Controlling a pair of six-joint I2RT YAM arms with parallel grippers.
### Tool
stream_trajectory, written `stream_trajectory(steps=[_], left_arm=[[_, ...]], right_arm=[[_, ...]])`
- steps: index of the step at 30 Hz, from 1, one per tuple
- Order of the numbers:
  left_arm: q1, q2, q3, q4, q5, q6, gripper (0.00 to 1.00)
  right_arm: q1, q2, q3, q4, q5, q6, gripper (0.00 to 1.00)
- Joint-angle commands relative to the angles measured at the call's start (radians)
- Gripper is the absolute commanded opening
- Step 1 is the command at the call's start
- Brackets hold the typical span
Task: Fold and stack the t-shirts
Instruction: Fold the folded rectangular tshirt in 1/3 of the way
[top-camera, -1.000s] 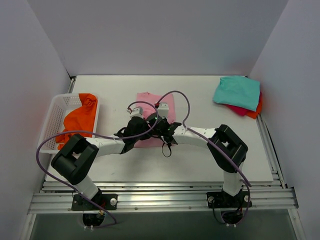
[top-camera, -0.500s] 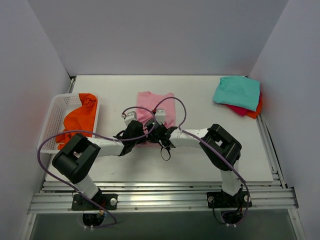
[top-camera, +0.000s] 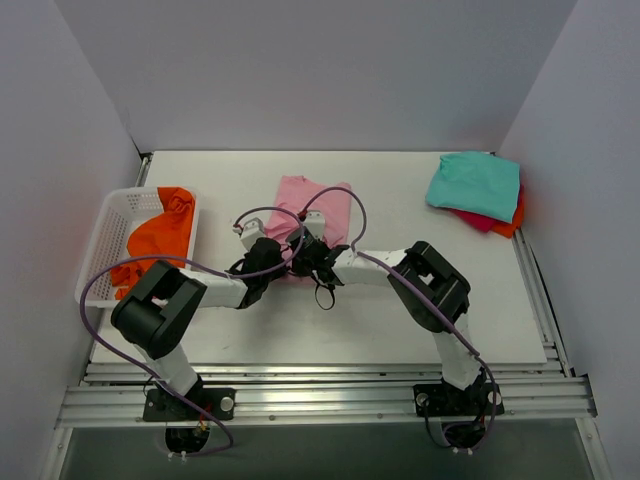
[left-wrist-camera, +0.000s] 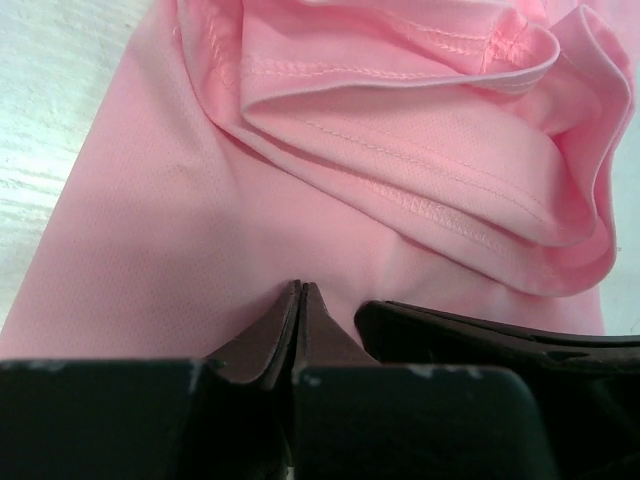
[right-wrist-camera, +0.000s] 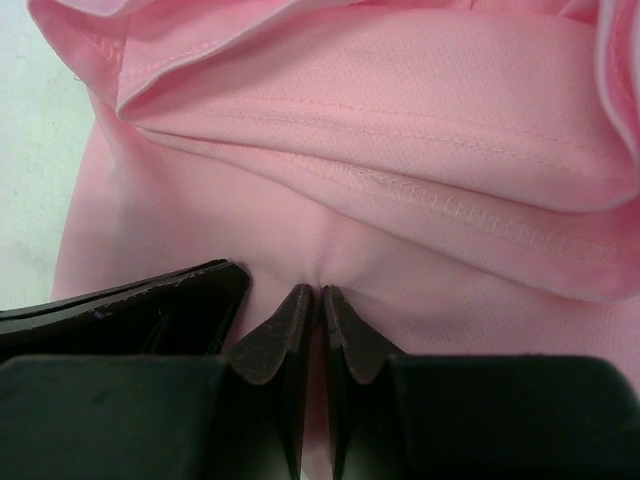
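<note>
Both clenched on the pink t-shirt (top-camera: 322, 200), pinching its near edge: left gripper (left-wrist-camera: 300, 290), right gripper (right-wrist-camera: 320, 292), side by side on the surface (top-camera: 520, 310).

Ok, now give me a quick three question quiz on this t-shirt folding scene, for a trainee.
1. True or false: the teal t-shirt lies in the white basket.
2. The left gripper and the right gripper are each shut on which t-shirt? A) orange B) pink C) teal
3. What colour is the t-shirt in the basket?
Key:
1. False. It lies at the far right, well away from the basket.
2. B, the pink t-shirt.
3. Orange: the orange t-shirt hangs over the basket's rim.
</note>
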Motion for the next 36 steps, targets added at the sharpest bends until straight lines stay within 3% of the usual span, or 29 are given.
stream_trajectory(steps=[1, 17, 28, 31, 36], left_arm=[[-0.022, 0.044, -0.023, -0.011, 0.074, -0.014, 0.02], [-0.002, 0.026, -0.063, 0.014, 0.089, 0.009, 0.02], [0.004, 0.026, -0.069, 0.026, 0.103, 0.015, 0.02], [0.004, 0.043, -0.067, 0.043, 0.115, 0.015, 0.02], [0.003, 0.057, -0.064, 0.052, 0.128, 0.017, 0.02]], right_arm=[[-0.045, 0.078, 0.063, -0.013, -0.023, -0.017, 0.06], [-0.219, 0.256, 0.373, -0.112, -0.081, -0.079, 0.03], [-0.247, 0.298, 0.491, -0.16, -0.097, -0.102, 0.03], [-0.25, 0.338, 0.566, -0.177, -0.115, -0.099, 0.03], [-0.249, 0.446, 0.857, -0.255, -0.176, -0.082, 0.05]])
